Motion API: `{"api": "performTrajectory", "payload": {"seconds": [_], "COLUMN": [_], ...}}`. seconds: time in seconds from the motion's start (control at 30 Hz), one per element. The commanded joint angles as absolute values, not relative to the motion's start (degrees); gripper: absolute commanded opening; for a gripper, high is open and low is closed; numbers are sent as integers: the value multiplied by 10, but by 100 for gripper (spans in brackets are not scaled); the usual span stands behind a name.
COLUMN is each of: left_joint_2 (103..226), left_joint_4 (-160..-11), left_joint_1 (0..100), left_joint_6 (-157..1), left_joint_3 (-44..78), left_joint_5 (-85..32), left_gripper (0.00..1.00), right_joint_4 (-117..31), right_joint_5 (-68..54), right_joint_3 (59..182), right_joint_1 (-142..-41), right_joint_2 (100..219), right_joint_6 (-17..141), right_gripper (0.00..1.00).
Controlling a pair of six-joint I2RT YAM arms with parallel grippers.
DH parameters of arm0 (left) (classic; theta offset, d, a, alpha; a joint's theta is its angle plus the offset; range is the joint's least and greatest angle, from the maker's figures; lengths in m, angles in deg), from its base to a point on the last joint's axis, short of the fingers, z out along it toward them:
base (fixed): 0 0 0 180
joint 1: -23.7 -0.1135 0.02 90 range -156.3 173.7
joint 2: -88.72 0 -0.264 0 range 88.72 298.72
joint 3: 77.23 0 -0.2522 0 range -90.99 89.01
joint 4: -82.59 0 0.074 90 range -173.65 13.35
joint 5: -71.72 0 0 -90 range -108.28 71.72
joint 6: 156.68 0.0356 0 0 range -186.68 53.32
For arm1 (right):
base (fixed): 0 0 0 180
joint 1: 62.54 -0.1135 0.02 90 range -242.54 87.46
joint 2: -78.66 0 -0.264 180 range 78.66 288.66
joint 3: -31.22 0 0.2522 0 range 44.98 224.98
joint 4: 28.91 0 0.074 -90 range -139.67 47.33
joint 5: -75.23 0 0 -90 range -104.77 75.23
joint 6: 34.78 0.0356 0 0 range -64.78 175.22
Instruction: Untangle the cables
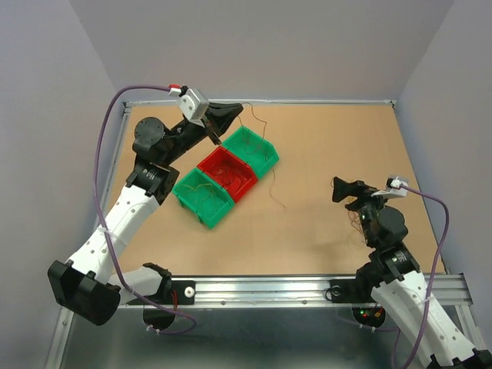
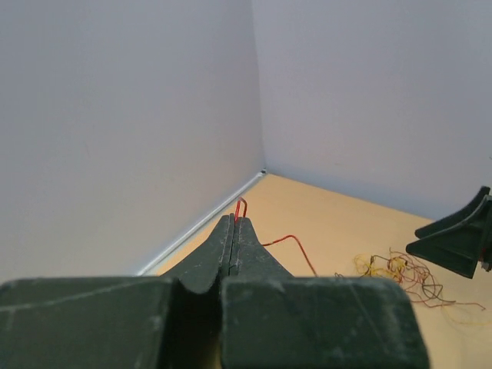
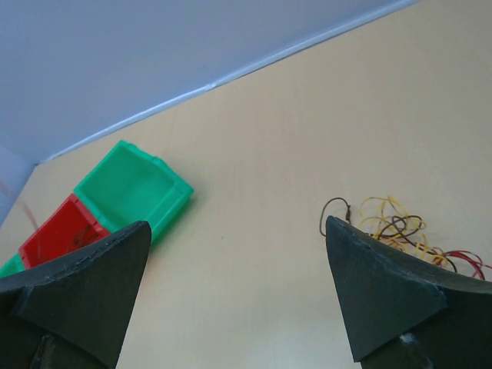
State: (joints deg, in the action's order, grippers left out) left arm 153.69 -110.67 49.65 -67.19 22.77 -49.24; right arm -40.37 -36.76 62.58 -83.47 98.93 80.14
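Left gripper (image 2: 234, 221) clamps a red cable (image 2: 289, 239); right gripper (image 3: 236, 223) gapes wide, cable clump (image 3: 400, 227) apparently beside one finger.

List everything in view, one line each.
far bin: one, green, far end of a diagonal row, table left
middle bin: one, red, between the green ones
near bin: one, green, near end of row
wire tangle: one, yellow, red and dark brown, table by right gripper
red wire: one, red, pinched in left gripper
red wire's tail: one, red, hanging from left gripper
table: one, tan
left gripper: one, black, shut on red wire
right gripper: one, black, open, by tangle
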Motion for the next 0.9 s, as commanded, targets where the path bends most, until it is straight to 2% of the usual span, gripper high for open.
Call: {"api": "performTrajectory", "payload": {"seconds": [0.0,0.43,0.7,0.87], "left_joint_2": [1557,1658,1629,1592], "left_joint_4": [-1156,-1164,-1166,-1125], "left_joint_1": [503,511,511,511], "left_joint_6": [-670,-640,-639,-654], "left_joint_3": [207,216,220,173], "left_joint_5": [-537,-541,-523,-544], "left_gripper": [0,0,0,0], "right_joint_4": [-349,-338,-334,-333], "right_joint_5": [-277,-242,-236,-236], "right_joint_3": [637,633,633,633], "right_joint_1": [-833,-833,-832,-832], "right_joint_2": [980,979,982,987], "right_joint_6": [764,758,754,753], "right_gripper": [100,100,100,100]}}
